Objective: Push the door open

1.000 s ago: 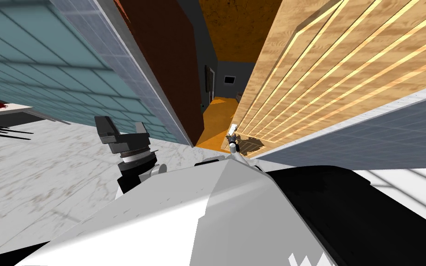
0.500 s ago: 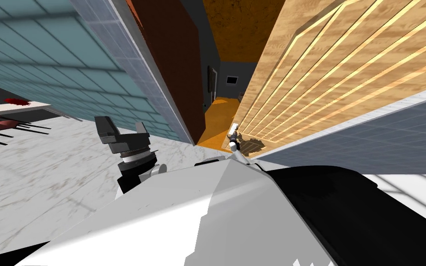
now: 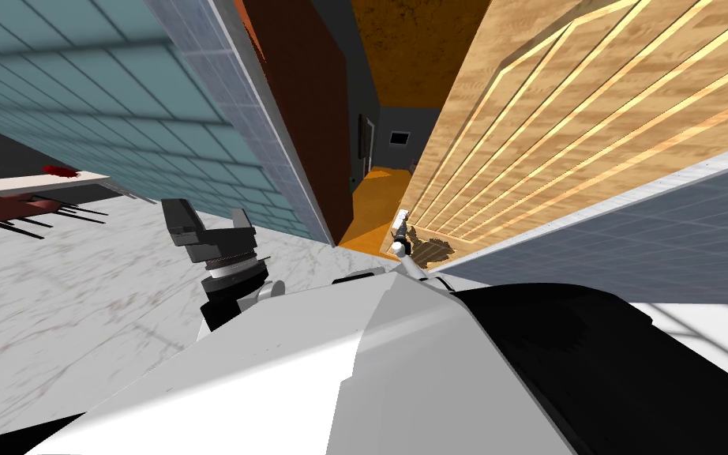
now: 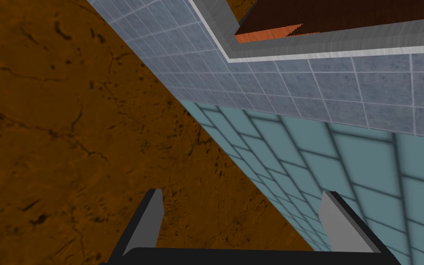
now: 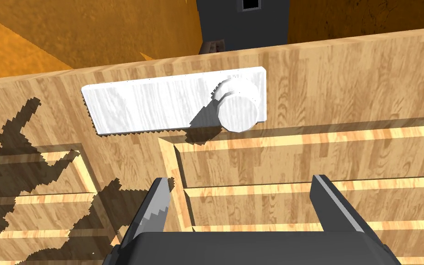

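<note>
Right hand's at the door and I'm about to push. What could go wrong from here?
1. The right gripper is open, its thin fingers at a panel groove of the wooden door, just short of the white knob. A finger may catch the moulding or bend.
2. The opening beside the door looks narrow, and the left gripper stands open near the tiled wall. Driving forward could clip it.

This is the inside of a house, seen at a room's doorway, where a panelled wooden door [image 3: 576, 118] with a white plate [image 5: 151, 108] and a round knob [image 5: 237, 110] stands ajar. Left of the door are a wall of teal and grey-blue tiles [image 3: 78, 87] and a pale marble-patterned floor [image 3: 62, 292], like a bathroom or kitchen. Past the door's free edge, an orange-floored passage [image 3: 374, 201] leads to a dark wall [image 3: 414, 122] bearing a small frame [image 3: 399, 138].
</note>
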You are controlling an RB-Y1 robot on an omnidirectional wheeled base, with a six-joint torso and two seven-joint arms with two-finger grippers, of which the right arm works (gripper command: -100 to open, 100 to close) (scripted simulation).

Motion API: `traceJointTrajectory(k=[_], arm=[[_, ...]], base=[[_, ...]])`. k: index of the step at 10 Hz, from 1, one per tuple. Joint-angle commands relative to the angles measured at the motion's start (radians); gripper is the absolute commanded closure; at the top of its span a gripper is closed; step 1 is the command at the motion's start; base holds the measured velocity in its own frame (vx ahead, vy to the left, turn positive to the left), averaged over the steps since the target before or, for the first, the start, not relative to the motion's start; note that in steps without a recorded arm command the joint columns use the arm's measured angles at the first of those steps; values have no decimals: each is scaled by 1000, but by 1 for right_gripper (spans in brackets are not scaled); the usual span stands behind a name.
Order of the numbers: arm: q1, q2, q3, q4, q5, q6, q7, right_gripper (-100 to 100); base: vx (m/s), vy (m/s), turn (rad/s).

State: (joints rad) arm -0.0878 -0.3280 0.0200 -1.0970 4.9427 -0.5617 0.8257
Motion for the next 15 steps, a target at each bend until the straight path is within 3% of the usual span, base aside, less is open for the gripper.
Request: traceJointTrajectory(k=[1, 11, 12, 15], arm=[[-9, -4, 0, 8, 29, -17, 24, -100], [-20, -21, -13, 23, 2, -11, 17, -100], [-20, -21, -13, 23, 2, -11, 17, 100], [-20, -21, -13, 23, 2, -11, 17, 100]], base=[[-59, 21, 49], [128, -92, 24], [-8, 2, -7], [-21, 13, -1]])
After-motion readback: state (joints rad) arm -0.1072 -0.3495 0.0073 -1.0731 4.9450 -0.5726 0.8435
